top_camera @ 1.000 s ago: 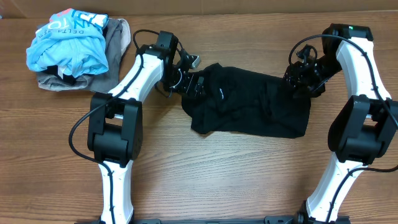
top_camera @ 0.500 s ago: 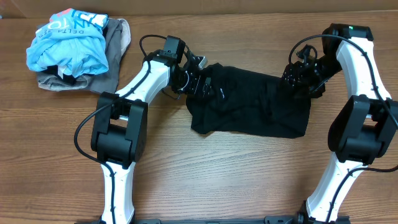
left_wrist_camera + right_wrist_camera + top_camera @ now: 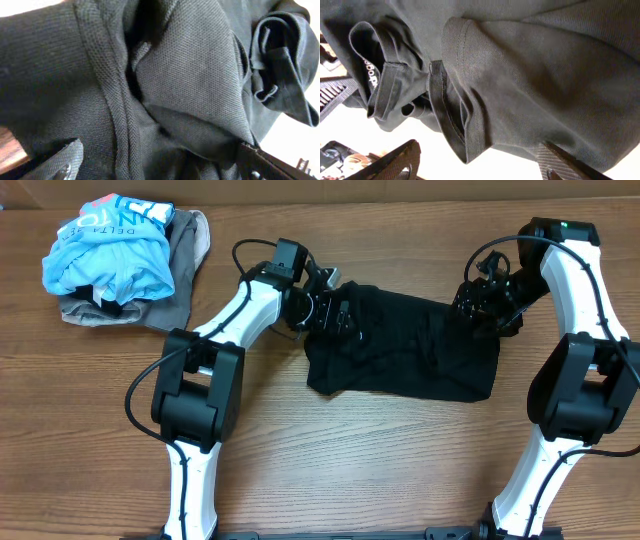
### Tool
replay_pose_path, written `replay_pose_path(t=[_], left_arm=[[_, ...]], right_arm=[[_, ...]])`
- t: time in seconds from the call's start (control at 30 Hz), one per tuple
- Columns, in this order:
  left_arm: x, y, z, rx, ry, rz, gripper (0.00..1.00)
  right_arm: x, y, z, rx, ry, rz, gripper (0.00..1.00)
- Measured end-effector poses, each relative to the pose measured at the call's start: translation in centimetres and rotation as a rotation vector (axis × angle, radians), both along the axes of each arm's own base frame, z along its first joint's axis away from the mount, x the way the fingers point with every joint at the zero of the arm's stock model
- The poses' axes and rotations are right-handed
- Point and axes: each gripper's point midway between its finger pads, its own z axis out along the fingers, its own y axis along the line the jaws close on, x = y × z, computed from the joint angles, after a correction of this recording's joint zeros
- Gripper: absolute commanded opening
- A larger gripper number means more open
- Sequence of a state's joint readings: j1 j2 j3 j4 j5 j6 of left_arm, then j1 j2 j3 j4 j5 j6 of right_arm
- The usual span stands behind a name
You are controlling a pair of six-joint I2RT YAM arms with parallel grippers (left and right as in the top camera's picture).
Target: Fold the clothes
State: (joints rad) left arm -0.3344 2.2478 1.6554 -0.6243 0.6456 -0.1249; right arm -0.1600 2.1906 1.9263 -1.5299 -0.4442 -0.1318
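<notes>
The black garment (image 3: 400, 345) lies crumpled across the middle of the table, with a small white mark near its left side. My left gripper (image 3: 325, 310) sits over its left edge. In the left wrist view the fingers (image 3: 67, 159) stand wide apart with bunched black fabric (image 3: 190, 75) between them, not clamped. My right gripper (image 3: 480, 305) is at the garment's upper right corner. In the right wrist view its jaws (image 3: 477, 162) are wide open around a hemmed edge of the fabric (image 3: 545, 65). A band with white lettering (image 3: 370, 70) shows at left.
A light blue printed shirt (image 3: 110, 245) lies on a grey-tan garment (image 3: 185, 275) at the far left corner of the wooden table (image 3: 350, 450). Both arm bases stand at the near edge, left and right.
My left arm has moved right, carrying its gripper from the garment's left edge further onto the fabric. The right gripper and the garment's outline have barely changed.
</notes>
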Motion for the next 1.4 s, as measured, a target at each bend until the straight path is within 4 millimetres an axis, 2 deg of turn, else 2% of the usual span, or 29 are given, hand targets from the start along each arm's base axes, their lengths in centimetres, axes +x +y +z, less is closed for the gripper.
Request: replay_pose_path(t=[0.57,0.83,0.9,0.93,0.97,1.0,1.1,1.13,1.17,1.27,1.4], left_arm=[[-0.6,-1.9,0.6,-0.046,-0.021,-0.054,1.0],[-0.9,-2.2,0.2,-0.012,-0.052,-0.085,1.0],[-1.0,-2.3,0.0,0.008,-0.059,-0.09,0.97],[-1.1,-2.4,-0.1,0.016,-0.061,-0.091,0.93],[-1.1,-2.5,-0.2,0.029,-0.064,-0.093,0.77],[-1.2,-2.6,-0.3,0.037,-0.068,-0.097,0.66],[-1.4,-2.6,-0.6,0.061,-0.072,-0.099,0.2],[-1.5,-2.7,-0.7,0.07,-0.07,-0.098,0.09],[-1.5,-2.5,-0.9,0.086,-0.07,-0.096,0.04],[-1.7,-1.7,-1.4,0.133,-0.051,-0.081,0.04],[-2.6,0.0,-2.0,0.185,0.018,-0.06,0.04]], right_arm=[[0.3,0.0,0.0,-0.001,-0.011,0.0,0.81],[0.2,0.0,0.0,-0.001,-0.008,-0.001,0.8],[0.2,0.0,0.0,-0.001,-0.007,-0.001,0.8],[0.2,0.0,0.0,-0.001,-0.007,-0.001,0.79],[0.2,0.0,0.0,-0.001,-0.007,-0.001,0.76],[0.2,0.0,0.0,-0.001,-0.007,-0.001,0.72],[0.1,0.0,0.0,-0.001,-0.004,-0.003,0.53],[0.1,0.0,0.0,-0.003,-0.002,-0.007,0.47],[0.1,0.0,0.0,-0.002,-0.002,-0.005,0.38],[0.0,0.1,-0.1,-0.005,0.004,-0.007,0.06],[-0.1,0.3,-0.9,-0.005,0.014,-0.011,0.04]])
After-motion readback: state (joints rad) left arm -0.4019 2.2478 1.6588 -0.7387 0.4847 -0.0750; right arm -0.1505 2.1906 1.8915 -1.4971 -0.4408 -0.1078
